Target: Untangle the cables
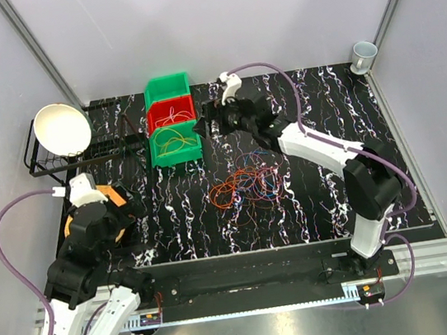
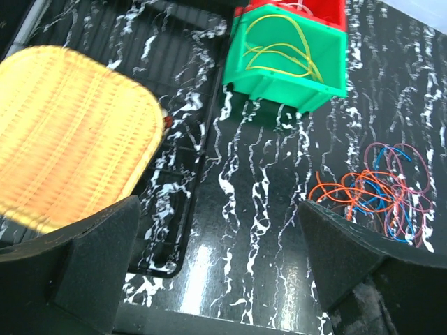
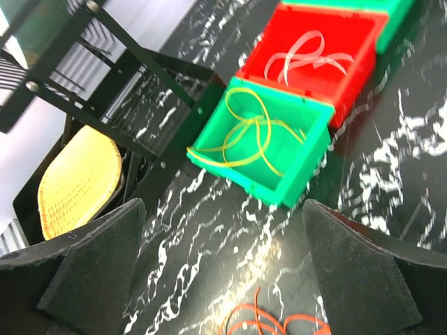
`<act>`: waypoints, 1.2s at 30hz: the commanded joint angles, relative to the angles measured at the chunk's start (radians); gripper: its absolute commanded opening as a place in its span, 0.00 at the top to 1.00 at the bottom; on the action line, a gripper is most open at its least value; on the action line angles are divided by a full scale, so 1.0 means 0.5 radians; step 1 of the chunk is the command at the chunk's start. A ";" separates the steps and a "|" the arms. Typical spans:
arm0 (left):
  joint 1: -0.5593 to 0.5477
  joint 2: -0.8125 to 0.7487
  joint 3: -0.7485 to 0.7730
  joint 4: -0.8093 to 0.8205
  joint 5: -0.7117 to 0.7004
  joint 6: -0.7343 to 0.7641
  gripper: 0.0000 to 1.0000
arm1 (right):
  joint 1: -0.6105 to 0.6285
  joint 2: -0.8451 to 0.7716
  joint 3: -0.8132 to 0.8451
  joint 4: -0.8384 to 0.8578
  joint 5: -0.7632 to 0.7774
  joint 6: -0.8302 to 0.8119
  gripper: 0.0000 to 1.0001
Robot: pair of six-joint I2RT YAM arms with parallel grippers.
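Note:
A tangle of thin orange, red, blue and purple cables (image 1: 247,185) lies on the black marbled table; it also shows in the left wrist view (image 2: 377,194). Yellow cables (image 1: 175,143) lie in the near green bin (image 1: 155,154), and show in both wrist views (image 2: 283,50) (image 3: 255,132). Pale loops (image 3: 307,56) lie in the red bin (image 3: 363,66). My right gripper (image 1: 205,125) hovers open and empty beside the near green bin, with an orange cable end (image 3: 262,324) below it. My left gripper (image 1: 133,207) is open and empty at the left, away from the tangle.
A second green bin (image 1: 166,86) stands behind the red bin (image 1: 155,113). A black wire rack (image 1: 80,154) with a white bowl (image 1: 62,128) stands at the back left. A yellow wicker mat (image 2: 70,132) lies under my left arm. A cup (image 1: 363,54) stands at the back right.

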 commanded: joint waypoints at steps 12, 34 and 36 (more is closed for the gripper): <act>0.009 0.037 0.154 0.224 0.302 0.230 0.01 | -0.129 -0.585 -1.326 1.067 -0.104 0.377 0.00; -0.693 1.052 0.437 0.457 0.098 0.041 0.11 | -0.172 -0.646 -1.068 0.137 0.771 0.383 0.00; -0.773 1.190 0.446 0.518 0.074 0.031 0.12 | -0.215 -0.652 -1.070 0.048 0.845 0.367 0.00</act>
